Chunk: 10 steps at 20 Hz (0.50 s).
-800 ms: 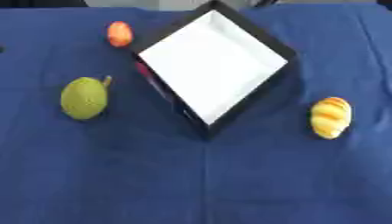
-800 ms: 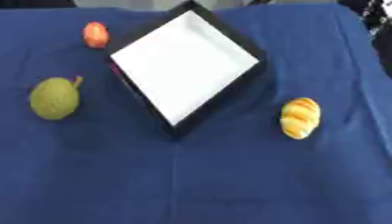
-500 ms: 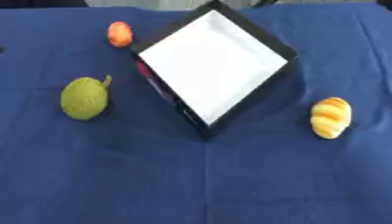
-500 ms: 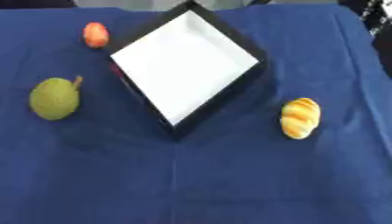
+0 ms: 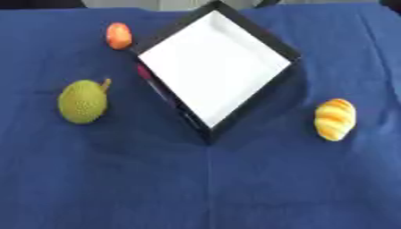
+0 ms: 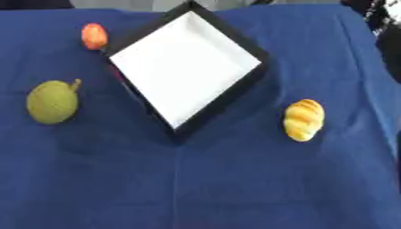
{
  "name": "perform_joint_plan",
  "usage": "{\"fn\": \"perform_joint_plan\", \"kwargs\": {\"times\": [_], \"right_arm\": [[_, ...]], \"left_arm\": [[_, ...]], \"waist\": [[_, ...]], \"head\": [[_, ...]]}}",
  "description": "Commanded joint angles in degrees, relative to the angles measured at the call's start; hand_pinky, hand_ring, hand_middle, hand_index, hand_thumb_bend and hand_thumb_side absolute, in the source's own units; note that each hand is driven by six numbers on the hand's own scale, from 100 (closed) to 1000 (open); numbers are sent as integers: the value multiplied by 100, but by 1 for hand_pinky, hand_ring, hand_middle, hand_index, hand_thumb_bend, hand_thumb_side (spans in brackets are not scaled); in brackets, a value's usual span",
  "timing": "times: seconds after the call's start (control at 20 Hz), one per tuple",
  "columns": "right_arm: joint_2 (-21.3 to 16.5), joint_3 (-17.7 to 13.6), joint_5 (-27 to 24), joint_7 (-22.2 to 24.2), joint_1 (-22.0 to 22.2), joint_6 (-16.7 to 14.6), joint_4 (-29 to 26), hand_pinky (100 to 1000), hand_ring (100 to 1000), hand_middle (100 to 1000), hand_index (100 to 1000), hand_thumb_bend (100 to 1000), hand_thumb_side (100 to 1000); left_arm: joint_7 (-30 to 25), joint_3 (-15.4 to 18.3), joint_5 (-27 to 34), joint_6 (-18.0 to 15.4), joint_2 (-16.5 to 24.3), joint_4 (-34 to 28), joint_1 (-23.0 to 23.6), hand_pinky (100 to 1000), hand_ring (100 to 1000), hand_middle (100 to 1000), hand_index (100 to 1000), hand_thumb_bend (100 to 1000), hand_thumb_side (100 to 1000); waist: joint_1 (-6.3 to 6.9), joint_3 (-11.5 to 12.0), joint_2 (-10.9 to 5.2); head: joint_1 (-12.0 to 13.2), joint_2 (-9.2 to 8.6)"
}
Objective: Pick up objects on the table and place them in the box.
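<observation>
A black box [image 5: 249, 110] with a white inside stands corner-on at the middle back of the blue cloth, with nothing in it. Left of it lies a green bumpy fruit [image 5: 83, 101] with a short stem. A small orange-red fruit [image 5: 118, 35] sits at the back left, close to the box's left corner. To the right of the box lies a yellow bread roll [image 5: 334, 119] with orange stripes. Neither of my hands shows in either view.
The blue cloth [image 5: 203, 188] covers the whole table and has a crease running from the box's near corner toward the front. A dark shape [image 6: 384, 31] shows at the far right edge.
</observation>
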Motion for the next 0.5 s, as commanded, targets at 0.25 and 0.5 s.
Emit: {"fn": "perform_joint_plan", "kwargs": {"times": [0.25,0.5], "right_arm": [[-254,-21,63,1,18,-29,-15,1000,791,756,877,100,572],[-332,13,110,40,69,-36,14,1000,790,755,877,100,573]], "left_arm": [[-659,-352,-562,-749,1657,1048,-882,626,715,748,790,100,190],[-1613,-947,-968,-1726,2851,2565,-1862,681,741,771,826,100,100]], "waist": [[39,-8,-104],[154,-29,-158]], "head": [[-37,-11],[-32,26]]}}
